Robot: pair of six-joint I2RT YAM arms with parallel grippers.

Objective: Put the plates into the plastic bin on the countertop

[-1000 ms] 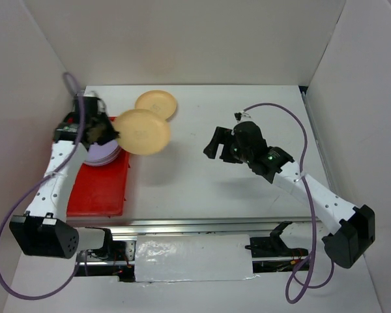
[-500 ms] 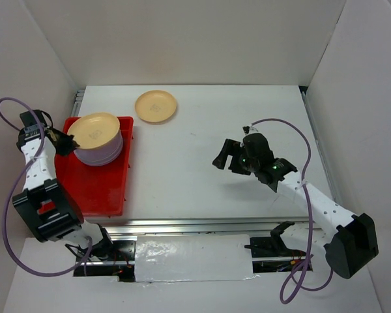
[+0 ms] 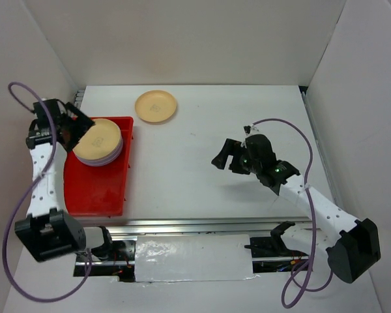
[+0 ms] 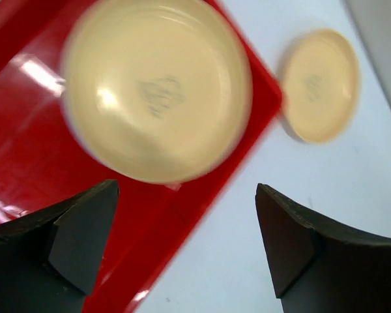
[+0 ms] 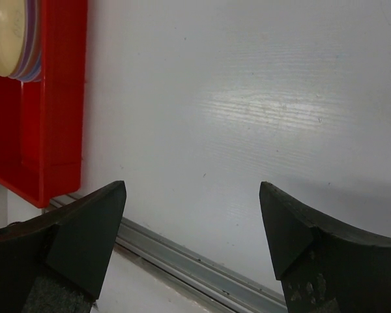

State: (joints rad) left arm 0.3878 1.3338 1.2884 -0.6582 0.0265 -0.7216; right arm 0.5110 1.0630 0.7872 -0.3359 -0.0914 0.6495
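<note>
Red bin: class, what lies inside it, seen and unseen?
A stack of plates at the bin's far end, a yellowish one on top, purple edges below. The lower plates' number is hidden.

The shallow rectangular red plastic bin (image 3: 96, 192) sits along the left edge of the flat white countertop (image 3: 202, 186). A stack of round plastic plates (image 3: 98, 142) rests in its far end. A lone orange-yellow round plate (image 3: 156, 106) lies on the countertop behind and right of the bin, apart.

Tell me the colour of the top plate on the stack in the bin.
The top plate is cream, a pale yellowish tone; it shows best in the left wrist view.
</note>
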